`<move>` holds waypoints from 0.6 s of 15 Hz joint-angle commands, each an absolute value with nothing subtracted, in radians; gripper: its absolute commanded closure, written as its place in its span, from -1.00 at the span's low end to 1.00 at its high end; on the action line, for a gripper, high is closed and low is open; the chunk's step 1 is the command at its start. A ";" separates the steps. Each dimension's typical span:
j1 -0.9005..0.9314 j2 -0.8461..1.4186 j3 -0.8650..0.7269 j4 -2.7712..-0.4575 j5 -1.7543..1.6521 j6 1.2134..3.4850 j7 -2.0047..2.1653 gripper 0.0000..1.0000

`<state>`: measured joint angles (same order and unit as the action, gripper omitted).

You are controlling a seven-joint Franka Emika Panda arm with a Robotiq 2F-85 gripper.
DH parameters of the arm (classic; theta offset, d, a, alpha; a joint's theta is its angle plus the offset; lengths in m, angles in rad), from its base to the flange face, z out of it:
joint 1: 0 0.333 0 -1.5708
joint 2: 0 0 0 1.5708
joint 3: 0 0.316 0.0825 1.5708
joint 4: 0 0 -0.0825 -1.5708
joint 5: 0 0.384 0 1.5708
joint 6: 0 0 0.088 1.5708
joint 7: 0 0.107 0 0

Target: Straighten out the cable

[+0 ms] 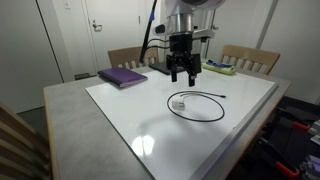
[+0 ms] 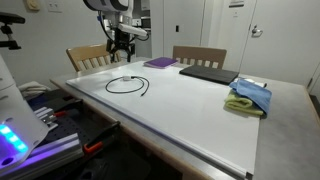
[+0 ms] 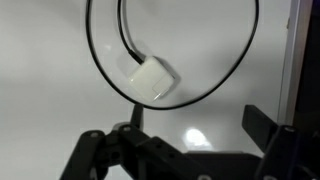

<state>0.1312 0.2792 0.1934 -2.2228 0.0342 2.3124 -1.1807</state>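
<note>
In an exterior view, a black two-finger gripper (image 1: pixel 183 75) hangs from a white robot arm (image 1: pixel 185 22) above a glossy white board (image 1: pixel 240 125) that covers most of a grey table (image 1: pixel 75 125). Its fingers point down and stand apart, holding nothing. A thin black cable (image 1: pixel 197 106) lies on the board in a round loop, nearer the camera than the gripper and not touching it. A small white rectangular plug block (image 1: pixel 180 103) sits inside the loop, and one short cable end pokes out of the loop. A flat purple notebook (image 1: pixel 123 77) lies near the far table edge, with a wooden chair (image 1: pixel 250 58) behind the table.

In an exterior view from another side, the gripper (image 2: pixel 122 46) hovers over the far corner of the board (image 2: pixel 190 110), above the cable (image 2: pixel 127 84), which is coiled there with a short tail curving out of the loop. The purple notebook (image 2: pixel 160 62) and a dark flat rectangular case (image 2: pixel 207 73) lie along the back edge. A crumpled blue and green cloth (image 2: pixel 250 96) lies on the board, well apart from the cable.

In the wrist view, the gripper (image 3: pixel 175 138) enters from the bottom, its dark fingers (image 3: pixel 90 155) spread wide. The cable (image 3: pixel 105 75) arcs across the top of the frame, beyond the fingertips. The plug block (image 3: pixel 153 78) lies tilted inside the loop.
</note>
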 commanded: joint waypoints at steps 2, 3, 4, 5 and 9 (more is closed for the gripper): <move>0.117 0.284 0.215 -2.231 0.008 2.332 -1.242 -1.00; 0.108 0.283 0.229 -2.241 0.018 2.370 -1.316 -1.00; 0.109 0.286 0.233 -2.242 0.010 2.378 -1.360 -1.00; 0.106 0.285 0.240 -2.242 0.017 2.384 -1.414 -1.00; 0.073 0.295 0.254 -2.236 0.051 2.349 -1.677 -1.00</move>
